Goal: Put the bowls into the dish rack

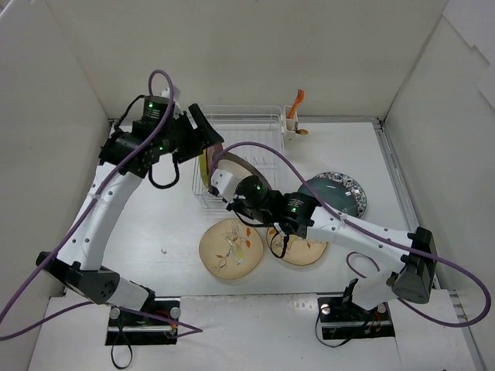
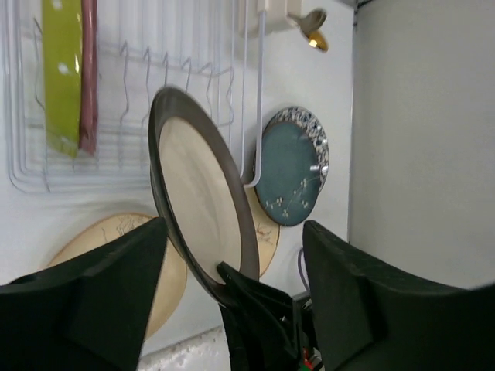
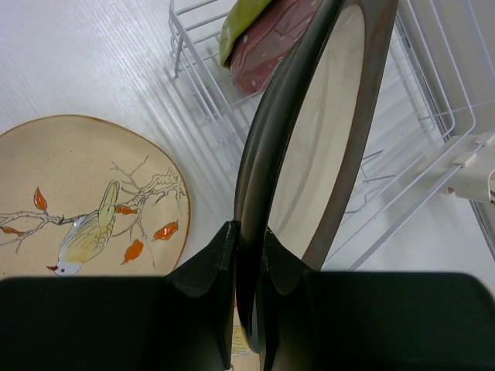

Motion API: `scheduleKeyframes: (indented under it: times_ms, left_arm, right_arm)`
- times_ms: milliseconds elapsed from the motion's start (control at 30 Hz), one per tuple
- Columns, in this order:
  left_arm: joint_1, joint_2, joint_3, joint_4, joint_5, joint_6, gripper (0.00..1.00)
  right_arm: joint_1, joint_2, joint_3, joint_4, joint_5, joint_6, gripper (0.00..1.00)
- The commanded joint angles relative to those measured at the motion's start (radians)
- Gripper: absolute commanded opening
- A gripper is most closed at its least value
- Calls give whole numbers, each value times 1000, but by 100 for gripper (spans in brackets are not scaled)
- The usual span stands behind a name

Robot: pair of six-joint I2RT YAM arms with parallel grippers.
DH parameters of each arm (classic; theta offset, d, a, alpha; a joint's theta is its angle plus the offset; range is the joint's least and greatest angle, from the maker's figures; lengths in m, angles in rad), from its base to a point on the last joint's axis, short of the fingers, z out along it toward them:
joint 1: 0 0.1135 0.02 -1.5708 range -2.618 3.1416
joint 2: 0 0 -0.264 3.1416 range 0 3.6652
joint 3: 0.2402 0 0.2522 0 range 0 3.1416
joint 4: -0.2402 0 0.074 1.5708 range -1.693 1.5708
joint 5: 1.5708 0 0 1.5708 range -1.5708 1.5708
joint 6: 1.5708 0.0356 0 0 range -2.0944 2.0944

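My right gripper [image 1: 230, 195] [image 3: 249, 239] is shut on the lower rim of a dark-rimmed bowl with a cream inside [image 1: 240, 164] [image 3: 325, 131] [image 2: 201, 193]. It holds the bowl on edge over the front of the white wire dish rack [image 1: 240, 116] [image 3: 418, 193] [image 2: 139, 154]. A lime green bowl [image 1: 203, 166] [image 2: 62, 69] [image 3: 247, 15] and a pink bowl [image 2: 88, 69] [image 3: 271, 42] stand upright in the rack's left slots. My left gripper [image 1: 203, 131] [image 2: 236, 294] is open and empty above the rack's left side.
Two cream bird-print bowls [image 1: 230, 246] [image 1: 298, 247] lie flat on the table in front of the rack. A dark teal bowl lies on another with a speckled rim [image 1: 336, 193] [image 2: 290, 170] to the right. The utensil cup with an orange utensil [image 1: 291, 124] hangs at the rack's far right corner.
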Motion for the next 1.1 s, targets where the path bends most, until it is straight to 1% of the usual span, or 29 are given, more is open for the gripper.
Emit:
scheduleKeyframes:
  times_ms: [0, 33, 67, 100, 133, 167, 300, 367, 467, 500, 567, 600, 667, 833, 933, 1067]
  left_arm:
    - [33, -60, 82, 69, -15, 44, 69]
    - [33, -73, 80, 70, -32, 55, 74]
    - [33, -105, 60, 72, -71, 72, 83]
    - [45, -123, 45, 83, -87, 81, 88]
    - [56, -167, 2, 90, -102, 93, 95]
    - [56, -187, -19, 93, -136, 121, 99]
    - [76, -312, -147, 87, -241, 188, 99]
    - [76, -350, -236, 87, -262, 225, 99]
    - [76, -422, -364, 87, -265, 263, 99]
    - [76, -463, -435, 96, -265, 276, 99]
    - [76, -507, -509, 121, -265, 302, 99]
    - [76, -548, -573, 126, -265, 307, 99]
    - [76, -594, -622, 126, -262, 308, 99]
    - [76, -666, -739, 106, -263, 317, 100]
    - [85, -711, -785, 74, -289, 319, 99]
    - [85, -747, -822, 63, -299, 331, 99]
  right_arm:
    - [-2, -82, 35, 140, 41, -10, 0]
    - [-7, -81, 49, 140, 38, -8, 0]
    - [-10, -75, 58, 138, 34, -1, 0]
    - [-21, -67, 72, 138, 30, 7, 0]
    - [-28, -62, 96, 140, 9, 30, 0]
    - [-57, -55, 113, 140, -2, 45, 0]
    - [-117, 13, 242, 137, -70, 142, 0]
    - [-158, 58, 288, 137, -102, 211, 0]
    - [-212, 124, 385, 137, -179, 318, 0]
    - [-226, 143, 435, 137, -206, 381, 0]
    - [-248, 193, 483, 137, -220, 424, 0]
    - [-251, 210, 527, 135, -220, 462, 0]
    - [-260, 252, 576, 140, -208, 512, 0]
    - [-263, 310, 641, 173, -185, 619, 0]
    - [-265, 320, 634, 235, -170, 668, 0]
    - [-266, 318, 597, 290, -104, 727, 0]
